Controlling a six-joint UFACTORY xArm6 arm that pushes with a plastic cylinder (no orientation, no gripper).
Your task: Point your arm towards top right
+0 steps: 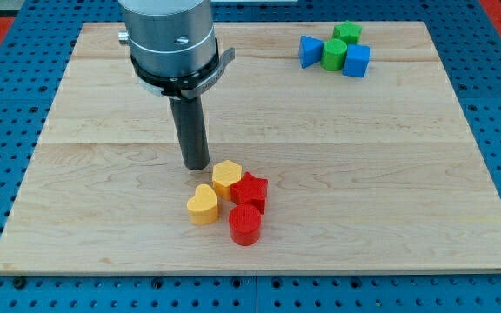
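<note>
The rod stands upright, long axis vertical, its tip (197,165) on the board (407,174) just up-left of the yellow hexagon (226,176); it has no jaws.

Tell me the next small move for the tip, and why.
Probably slide my tip toward the view's top right. It sits just up-left of the yellow hexagon block, and bare board lies between it and the blue-green cluster, nearest the blue triangle block.
</note>
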